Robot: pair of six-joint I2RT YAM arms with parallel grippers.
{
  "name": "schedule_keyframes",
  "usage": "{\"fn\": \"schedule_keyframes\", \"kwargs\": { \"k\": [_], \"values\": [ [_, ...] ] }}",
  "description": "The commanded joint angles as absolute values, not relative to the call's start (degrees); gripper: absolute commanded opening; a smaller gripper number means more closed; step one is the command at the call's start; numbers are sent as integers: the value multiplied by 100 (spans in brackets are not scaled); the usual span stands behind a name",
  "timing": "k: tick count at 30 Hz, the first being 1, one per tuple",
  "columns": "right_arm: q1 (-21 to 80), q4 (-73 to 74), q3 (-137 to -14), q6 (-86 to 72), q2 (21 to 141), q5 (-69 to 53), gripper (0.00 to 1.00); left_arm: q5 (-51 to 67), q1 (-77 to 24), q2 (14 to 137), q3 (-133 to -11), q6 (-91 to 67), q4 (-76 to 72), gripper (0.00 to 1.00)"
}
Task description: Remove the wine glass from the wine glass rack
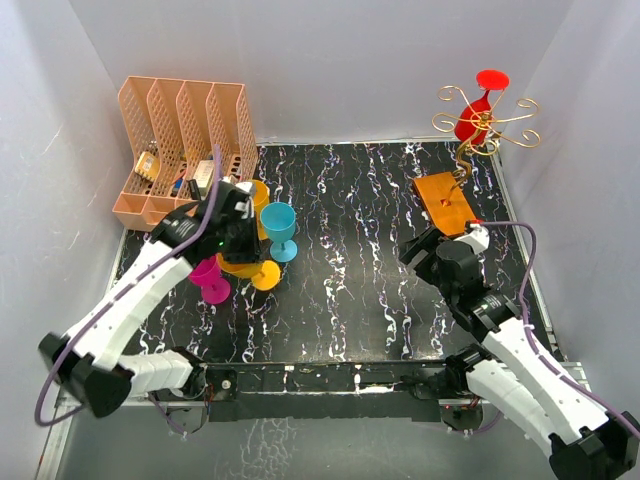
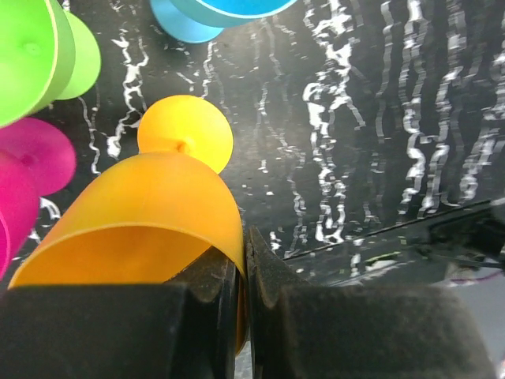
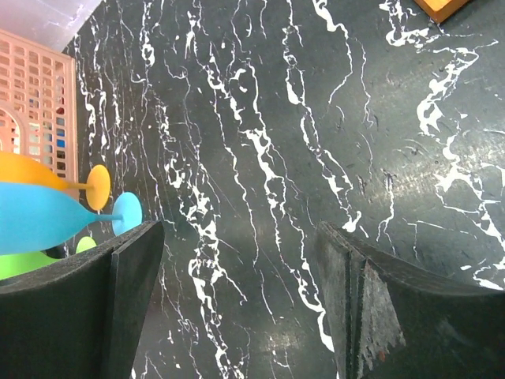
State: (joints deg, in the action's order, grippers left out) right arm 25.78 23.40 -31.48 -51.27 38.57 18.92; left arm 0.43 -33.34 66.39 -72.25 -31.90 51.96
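Top external view gives you the black marbled counter [image 1: 360, 250], bare across its middle. The peach file organizer [image 1: 180, 140] stands at the far left and the wine glass rack [image 1: 447, 200] at the far right corner, close to both walls. A red wine glass [image 1: 470, 125] hangs upside down in the rack's gold curls, so that one is not yet off.

Your left gripper [image 2: 243, 253] is pinching the rim of an orange wine glass [image 2: 150, 205], tilted among the blue glass [image 1: 279, 228] and pink glass [image 1: 208, 280] at the near left. I judge this step to be setting it down. Your right gripper [image 3: 241, 233] is spread wide over bare counter just near the rack's base.

Next, probably reach for the red glass. Slide it outward along the wire toward the open middle, since the walls leave little room behind.
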Motion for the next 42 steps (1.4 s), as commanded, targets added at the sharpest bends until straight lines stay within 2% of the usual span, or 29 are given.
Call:
{"fn": "schedule_keyframes", "kwargs": {
  "k": [1, 11, 29, 36, 42],
  "values": [
    [2599, 2321, -3273, -5120, 3776, 1932, 82, -343, -3342, 7276, -7753, -2444, 5839, 0],
    [2599, 2336, -3224, -5000, 3501, 2095, 82, -658, -3346, 8207, -7880, -2096, 5478, 0],
    [2597, 2336, -3116, -5125, 3537, 2112, 82, -375, -3340, 8758, -7887, -2048, 4922, 1],
    [2601, 2333, -3107, -5111, 3498, 2153, 82, -546, -3342, 8774, -7957, -2023, 5074, 25],
    [2599, 2337, -3179, -5059, 3511, 2175, 82, -541, -3340, 8185, -8343, -2028, 5307, 54]
  ]
}}
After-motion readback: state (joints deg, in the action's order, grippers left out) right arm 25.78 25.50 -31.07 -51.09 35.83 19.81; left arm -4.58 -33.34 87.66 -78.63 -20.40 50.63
